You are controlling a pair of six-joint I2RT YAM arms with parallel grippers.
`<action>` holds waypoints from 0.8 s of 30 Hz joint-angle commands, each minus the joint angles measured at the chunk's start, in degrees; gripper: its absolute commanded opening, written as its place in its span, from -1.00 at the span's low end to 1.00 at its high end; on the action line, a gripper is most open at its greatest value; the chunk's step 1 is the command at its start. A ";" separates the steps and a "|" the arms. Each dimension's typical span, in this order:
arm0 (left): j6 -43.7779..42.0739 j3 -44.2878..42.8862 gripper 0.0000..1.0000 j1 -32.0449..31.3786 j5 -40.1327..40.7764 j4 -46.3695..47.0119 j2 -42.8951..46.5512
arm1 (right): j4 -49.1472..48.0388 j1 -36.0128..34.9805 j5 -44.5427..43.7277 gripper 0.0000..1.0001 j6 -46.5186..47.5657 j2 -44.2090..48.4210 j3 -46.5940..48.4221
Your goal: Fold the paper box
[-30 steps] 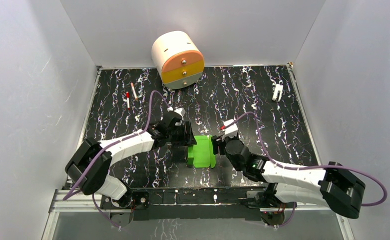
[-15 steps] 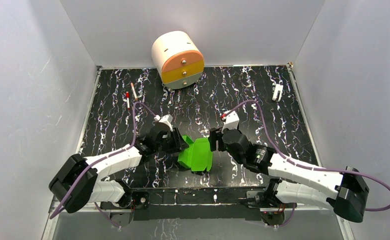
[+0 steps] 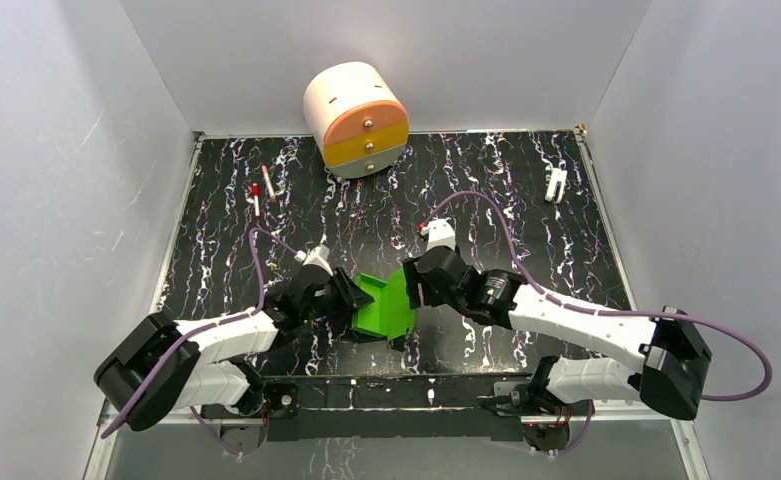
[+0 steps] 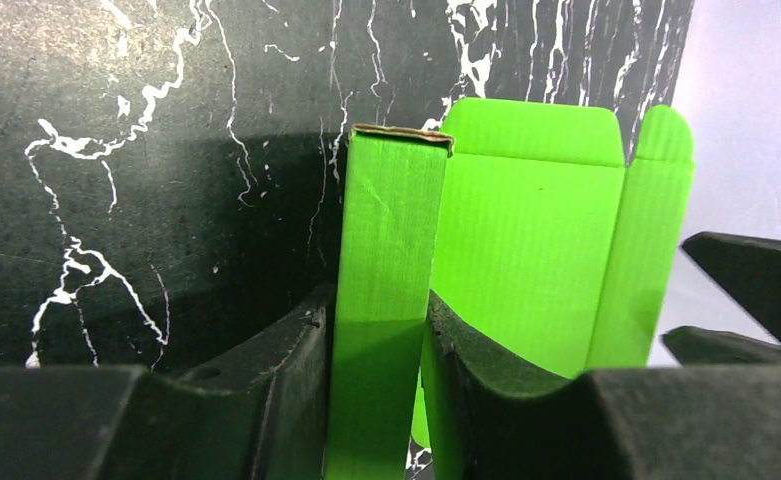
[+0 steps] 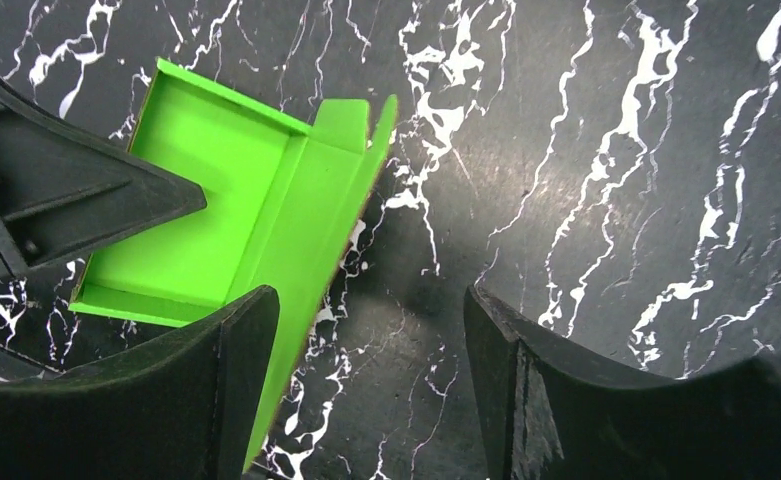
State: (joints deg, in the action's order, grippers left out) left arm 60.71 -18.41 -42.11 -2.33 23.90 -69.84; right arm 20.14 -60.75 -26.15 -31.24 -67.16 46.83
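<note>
The paper box (image 3: 386,308) is a bright green, partly folded card sheet lying near the table's front middle. My left gripper (image 3: 351,302) is shut on its left wall; in the left wrist view the green panel (image 4: 391,250) stands pinched between the black fingers (image 4: 266,390). My right gripper (image 3: 413,287) is open at the box's right edge. In the right wrist view the box (image 5: 226,210) lies at the left, with one finger (image 5: 216,390) over its raised side wall and the other finger (image 5: 526,380) over bare table.
A cream cylinder drawer unit (image 3: 356,118) with orange and yellow drawers stands at the back. Two small pens (image 3: 261,190) lie at the back left. A white clip (image 3: 555,184) lies at the back right. Grey walls surround the black marbled table (image 3: 526,230).
Both arms have shifted left and forward. The box has turned and slid left with the left gripper. The right gripper has moved up to the box's right edge.
</note>
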 commanded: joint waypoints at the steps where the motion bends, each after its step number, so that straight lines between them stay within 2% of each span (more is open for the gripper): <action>1: 2.82 0.99 -0.35 0.21 1.54 5.17 1.49 | -0.86 0.48 3.90 0.49 -1.88 -1.24 2.40; 6: 3.85 1.91 -0.35 0.18 3.43 6.71 1.46 | -1.44 0.46 6.52 0.34 -1.74 -5.37 4.50; 11: 3.92 2.15 -0.34 0.19 3.88 7.39 1.72 | -0.66 0.46 6.82 0.04 -0.81 -8.00 6.42; 15: 3.86 2.54 -0.34 0.23 4.08 7.91 1.65 | -0.76 0.70 6.93 -0.09 0.21 -9.34 7.25; 19: 3.89 2.93 -0.32 0.32 3.84 8.00 1.53 | -1.16 1.00 8.31 -0.38 1.70 -10.53 8.38; 24: 2.99 2.92 -0.20 0.74 4.06 6.24 3.35 | -0.03 1.28 8.72 -0.81 4.46 -11.77 10.83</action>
State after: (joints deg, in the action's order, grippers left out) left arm 64.58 -15.44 -41.95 0.32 29.89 -69.52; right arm 20.51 -59.83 -18.20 -29.54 -78.13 53.43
